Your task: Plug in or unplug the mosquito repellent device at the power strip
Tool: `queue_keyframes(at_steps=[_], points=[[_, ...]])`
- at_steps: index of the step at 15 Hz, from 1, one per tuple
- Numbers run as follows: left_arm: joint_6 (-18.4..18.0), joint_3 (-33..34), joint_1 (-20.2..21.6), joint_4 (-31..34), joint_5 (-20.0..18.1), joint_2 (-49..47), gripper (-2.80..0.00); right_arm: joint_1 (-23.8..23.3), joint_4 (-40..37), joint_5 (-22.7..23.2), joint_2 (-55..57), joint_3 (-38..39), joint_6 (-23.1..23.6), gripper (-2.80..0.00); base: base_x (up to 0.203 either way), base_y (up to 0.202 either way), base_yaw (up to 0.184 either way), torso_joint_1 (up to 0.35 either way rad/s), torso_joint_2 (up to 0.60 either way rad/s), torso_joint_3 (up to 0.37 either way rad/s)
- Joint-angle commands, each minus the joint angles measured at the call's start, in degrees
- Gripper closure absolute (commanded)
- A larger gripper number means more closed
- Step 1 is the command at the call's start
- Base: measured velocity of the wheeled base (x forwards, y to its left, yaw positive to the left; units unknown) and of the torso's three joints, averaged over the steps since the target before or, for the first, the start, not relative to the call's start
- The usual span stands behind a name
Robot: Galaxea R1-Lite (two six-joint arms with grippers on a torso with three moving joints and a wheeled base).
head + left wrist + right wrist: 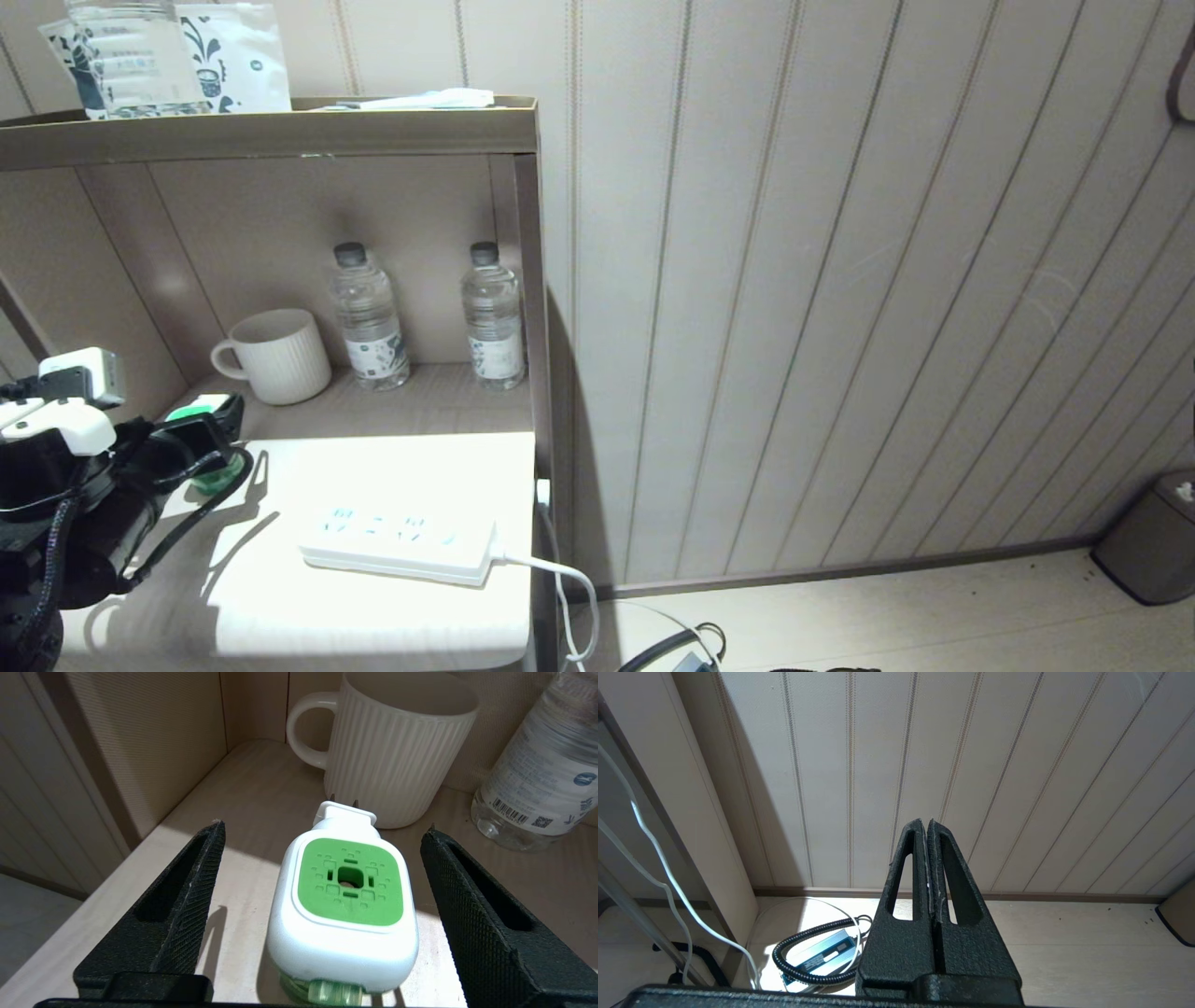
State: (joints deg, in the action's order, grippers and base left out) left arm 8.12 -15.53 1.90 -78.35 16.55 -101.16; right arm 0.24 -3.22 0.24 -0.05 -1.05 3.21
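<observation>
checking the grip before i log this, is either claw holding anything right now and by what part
Nothing is held. The left claw stands open around the white-capped green mosquito repellent device, fingers clear of its sides. The right claw is shut on nothing.

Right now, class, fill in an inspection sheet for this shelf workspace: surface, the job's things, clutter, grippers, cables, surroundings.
Surface: pale shelf top, partly in bright light.
Job's things: mosquito repellent device stands unplugged on the shelf, prongs bare, toward the mug; power strip lies flat, no plug seen in it.
Clutter: ribbed white mug and two water bottles at the back; packets on the upper shelf.
Grippers: left gripper open, fingers either side of the device, not touching; right gripper shut, parked facing the wall.
Cables: strip's white cable drops over the shelf edge; black corrugated cable coiled on the floor.
Surroundings: panelled wall; dark bin on the floor.
</observation>
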Motion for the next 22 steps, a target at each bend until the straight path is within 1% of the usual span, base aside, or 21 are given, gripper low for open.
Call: queue_keyframes(at_steps=[1, 3, 5, 9, 10, 12, 13, 14, 16, 17, 19, 20, 22], points=[[-1.0, 1.9, 0.0, -0.3, -0.1, 4.0, -2.80, 0.0, 0.0, 0.0, 0.0, 0.0, 0.0, 0.00, 0.000, 0.000, 0.000, 0.000, 0.00, 0.000], [-2.4, 3.4, 0.0, 0.5, -0.5, 8.4, -2.80, 0.0, 0.0, 0.0, 0.0, 0.0, 0.0, 0.00, 0.000, 0.000, 0.000, 0.000, 0.00, 0.000], [-3.7, 3.9, -0.1, 3.3, -1.2, 14.6, -2.80, 0.0, 0.0, 0.0, 0.0, 0.0, 0.0, 0.00, 0.000, 0.000, 0.000, 0.000, 0.00, 0.000], [-5.2, 4.1, -0.1, 13.1, -2.4, 28.6, -2.80, 0.0, 0.0, 0.0, 0.0, 0.0, 0.0, 0.00, 0.000, 0.000, 0.000, 0.000, 0.00, 0.000], [-6.0, 4.0, -0.1, 16.7, -2.5, 33.3, 0.00, 0.0, 0.0, 0.0, 0.0, 0.0, 0.0, 0.00, 0.000, 0.000, 0.000, 0.000, 0.00, 0.000], [-7.8, 2.7, -0.1, 26.5, -2.5, 43.8, 0.00, 0.0, 0.0, 0.0, 0.0, 0.0, 0.0, 0.00, 0.000, 0.000, 0.000, 0.000, 0.00, 0.000], [-8.6, 1.2, -0.1, 33.4, -2.5, 49.1, 0.00, 0.0, 0.0, 0.0, 0.0, 0.0, 0.0, 0.00, 0.000, 0.000, 0.000, 0.000, 0.00, 0.000], [-9.2, -1.3, -0.4, 43.7, -2.5, 55.0, 0.00, 0.0, 0.0, 0.0, 0.0, 0.0, 0.0, 0.00, 0.000, 0.000, 0.000, 0.000, 0.00, 0.000], [-9.8, -4.7, -0.9, 59.4, -2.7, 65.7, 0.00, 0.0, 0.0, 0.0, 0.0, 0.0, 0.0, 0.00, 0.000, 0.000, 0.000, 0.000, 0.00, 0.000], [-10.1, -5.0, -1.0, 64.2, -3.0, 71.6, 0.00, 0.0, 0.0, 0.0, 0.0, 0.0, 0.0, 0.00, 0.000, 0.000, 0.000, 0.000, 0.00, 0.000], [-10.6, -3.2, -1.1, 70.5, -4.3, 82.6, 0.00, 0.0, 0.0, 0.0, 0.0, 0.0, 0.0, 0.00, 0.000, 0.000, 0.000, 0.000, 0.00, 0.000], [-11.1, -0.1, -1.1, 73.4, -5.0, 87.2, 0.00, 0.0, 0.0, 0.0, 0.0, 0.0, 0.0, 0.00, 0.000, 0.000, 0.000, 0.000, 0.00, 0.000], [-11.7, 7.7, -1.2, 75.1, -6.8, 91.4, 0.00, 0.0, 0.0, 0.0, 0.0, 0.0, 0.0, 0.00, 0.000, 0.000, 0.000, 0.000, 0.00, 0.000]])
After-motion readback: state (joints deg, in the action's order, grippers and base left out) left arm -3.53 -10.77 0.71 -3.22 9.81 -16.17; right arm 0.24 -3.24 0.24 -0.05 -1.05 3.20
